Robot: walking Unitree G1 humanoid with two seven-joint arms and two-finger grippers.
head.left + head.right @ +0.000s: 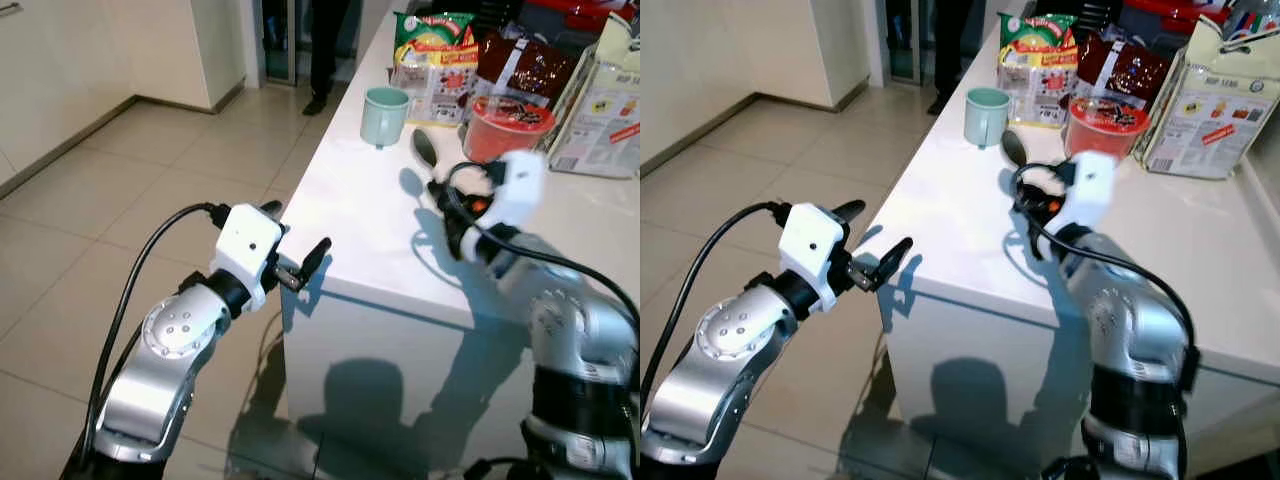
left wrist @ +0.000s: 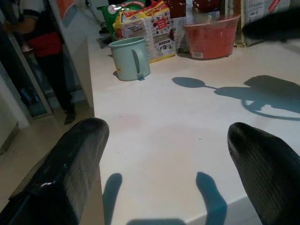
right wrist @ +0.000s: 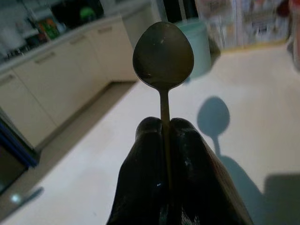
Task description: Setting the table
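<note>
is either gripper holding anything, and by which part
The right gripper is shut on the spoon, pinching its handle with the bowl sticking out past the fingertips. The left gripper is open and holds nothing.

Beige tiled floor, cream cabinets

White counter carries a mint mug at its far left edge, a red bowl right of it, snack packets and a carton lined up behind.
</note>
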